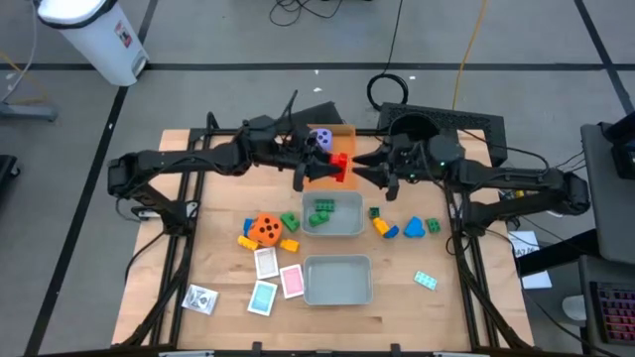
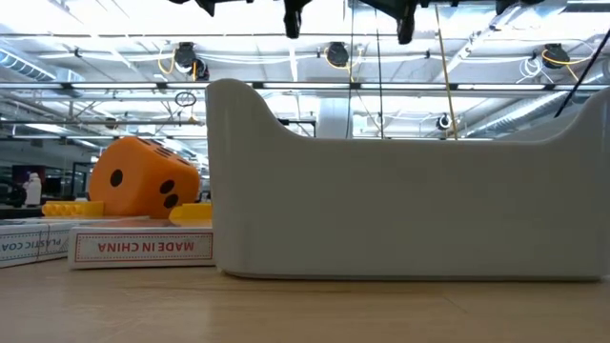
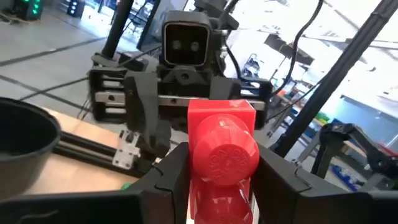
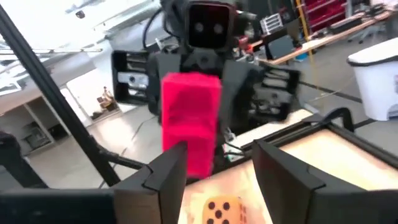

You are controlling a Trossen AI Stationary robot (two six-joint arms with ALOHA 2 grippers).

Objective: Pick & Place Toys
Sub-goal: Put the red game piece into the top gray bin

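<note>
red brick (image 3: 221,155) held aloft over table's far middle; purple die (image 1: 321,139) behind it; orange die (image 1: 264,229) among toy bricks, left front.

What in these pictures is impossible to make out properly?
- Low view: the grey rectangular plastic tray fills the right part of the picture, hiding nearly everything behind it.
- High view: the purple dotted die is partly covered by the left gripper.
- Left wrist view: the red plastic brick hides a small part of the right gripper behind it.
- High view: the small cards' print is too small.
</note>
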